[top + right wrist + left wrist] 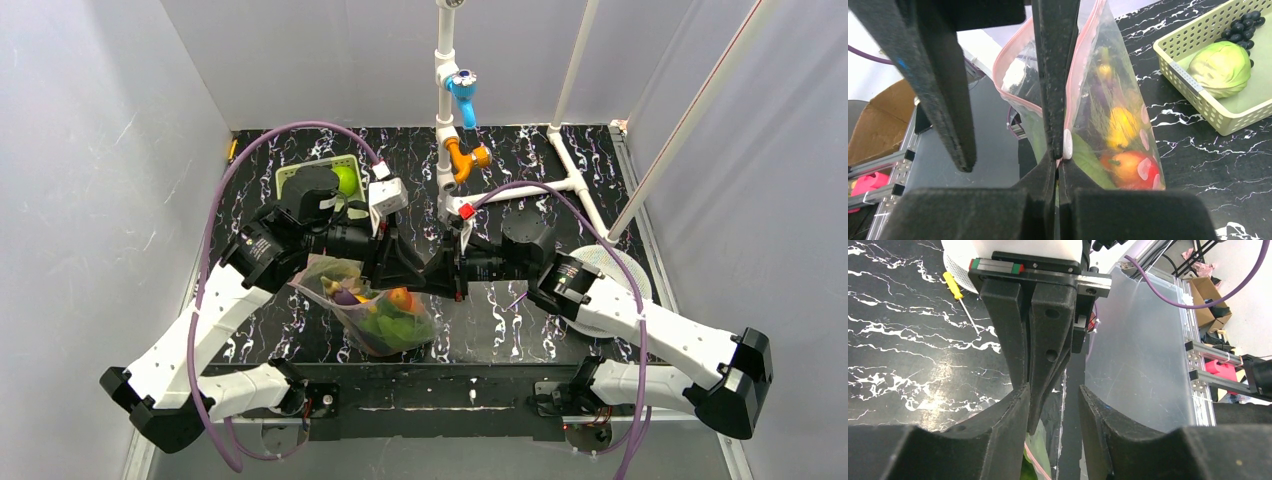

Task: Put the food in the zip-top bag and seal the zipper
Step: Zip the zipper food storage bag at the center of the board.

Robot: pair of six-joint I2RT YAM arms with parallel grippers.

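Note:
The zip-top bag (378,312) hangs between my two grippers above the table's front middle. It holds food: a yellow piece (1120,125), a red-orange piece (1128,166), green leaves (1088,161) and a purple piece (345,296). My right gripper (1058,162) is shut on the pink zipper (1075,75) at one end of the mouth, beside a small white tab (1067,144). The mouth gapes to the left. My left gripper (1052,390) is open, its fingers (938,75) straddling the right gripper's tips. The grippers meet in the top view, left (405,266) against right (434,272).
A light-green basket (1193,85) with a green cabbage (1220,67) and dark grapes (1243,27) stands at the back left (296,176). A white pipe frame (447,110) rises at the back middle. A white round dish (612,262) lies right. A yellow screwdriver (955,286) lies on the table.

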